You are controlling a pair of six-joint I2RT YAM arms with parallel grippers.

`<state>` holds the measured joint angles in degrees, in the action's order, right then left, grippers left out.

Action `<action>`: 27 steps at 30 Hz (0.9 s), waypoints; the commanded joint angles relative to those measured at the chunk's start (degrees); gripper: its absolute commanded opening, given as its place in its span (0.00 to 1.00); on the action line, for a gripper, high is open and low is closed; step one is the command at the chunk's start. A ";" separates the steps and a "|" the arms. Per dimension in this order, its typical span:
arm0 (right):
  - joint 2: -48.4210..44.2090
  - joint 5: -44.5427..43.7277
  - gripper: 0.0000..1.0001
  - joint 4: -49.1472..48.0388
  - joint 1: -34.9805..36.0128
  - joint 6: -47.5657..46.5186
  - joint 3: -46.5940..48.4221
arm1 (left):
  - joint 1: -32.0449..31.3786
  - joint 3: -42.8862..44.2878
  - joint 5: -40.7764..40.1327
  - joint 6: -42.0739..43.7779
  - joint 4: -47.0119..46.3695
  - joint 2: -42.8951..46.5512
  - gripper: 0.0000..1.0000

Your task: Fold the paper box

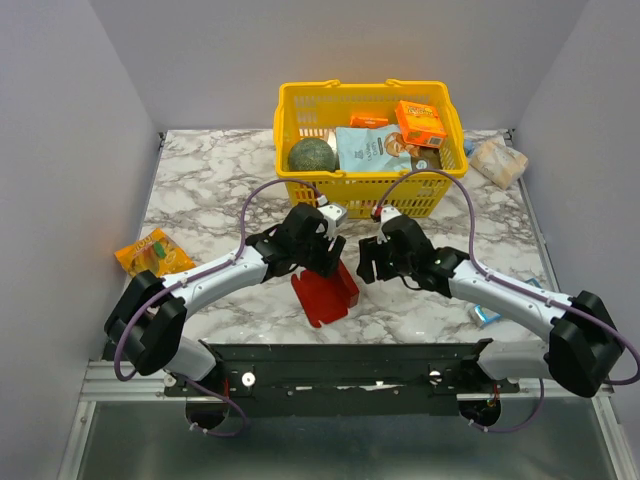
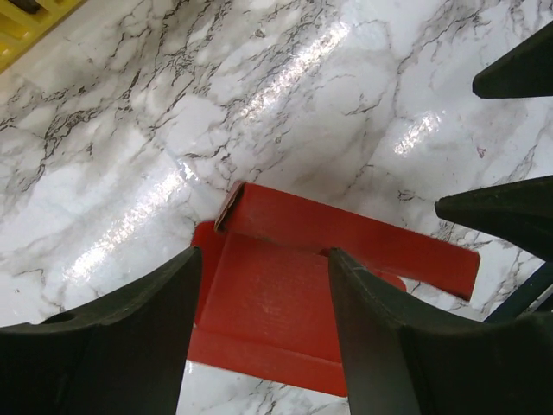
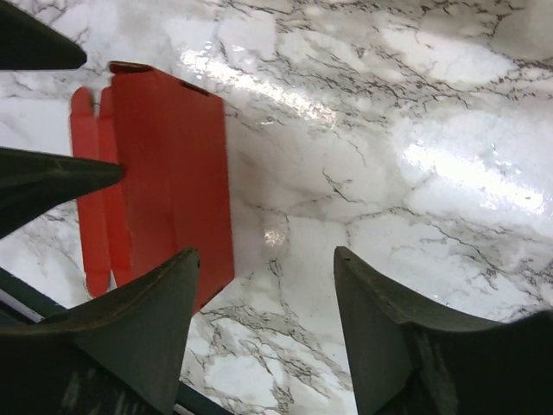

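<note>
- The white, grey-veined marble-look table (image 1: pixel 200 190) spreads beneath both my claws. Only bare marble lies under the gap of the right one.
- The yellow slatted plastic basket (image 1: pixel 360 192), loaded with groceries, stands just beyond my 2 claws and has no part in this job.
- The bright red thin-cardboard paper box (image 1: pixel 325 290) lies on the table directly below my left claw (image 1: pixel 315 245) and just left of my right claw (image 1: pixel 385 250).
- My left claw's fingers are spread wide, straddling the box from above and pinching nothing. My right claw's fingers are spread too, with nothing between them.
- I judge the task roughly midway. The sheet is already creased into a low sleeve, but the ends are not yet closed and the flaps not yet tucked.
- Only my left wrist view shows the sleeve's hollow open end (image 2: pixel 226 207).
- Only my right wrist view shows the narrow flaps (image 3: pixel 86 190) lying flat along the box's far side.
- The top view alone shows the whole basket, though my left claw hides part of the box there.
</note>
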<state>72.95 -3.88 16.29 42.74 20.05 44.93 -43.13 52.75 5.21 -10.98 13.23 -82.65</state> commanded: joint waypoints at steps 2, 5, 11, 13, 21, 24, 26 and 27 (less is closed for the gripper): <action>-2.27 5.27 0.69 -3.46 0.15 -3.96 -0.80 | 0.24 1.56 1.03 -0.70 3.29 1.61 0.80; -4.21 8.10 0.70 -5.05 0.24 -4.41 -0.89 | 0.33 0.51 0.94 -1.93 2.85 4.51 0.88; -2.99 7.83 0.73 -0.30 0.41 -3.54 3.85 | 1.47 -3.44 1.82 -5.27 3.38 11.01 0.99; -1.33 7.92 0.73 1.10 1.02 -3.00 5.69 | 2.70 -5.10 2.08 -6.67 3.81 13.91 0.99; 4.48 1.07 0.69 5.94 6.83 0.42 11.41 | 15.70 -6.26 4.36 -12.66 11.28 23.22 0.99; 7.29 -2.35 0.69 8.57 7.79 1.30 13.60 | 20.01 -6.35 6.55 -12.92 12.51 25.69 0.99; 8.61 -4.20 0.69 10.07 8.41 1.21 14.57 | 22.20 -6.96 7.61 -12.57 12.87 26.49 0.99; 9.66 -4.55 0.69 10.42 8.76 0.95 15.36 | 22.74 -7.22 8.14 -12.57 12.78 26.84 0.99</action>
<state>79.96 -3.09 21.67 50.39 20.10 57.17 -23.27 46.61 8.64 -22.59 23.44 -57.91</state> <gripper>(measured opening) 0.696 0.988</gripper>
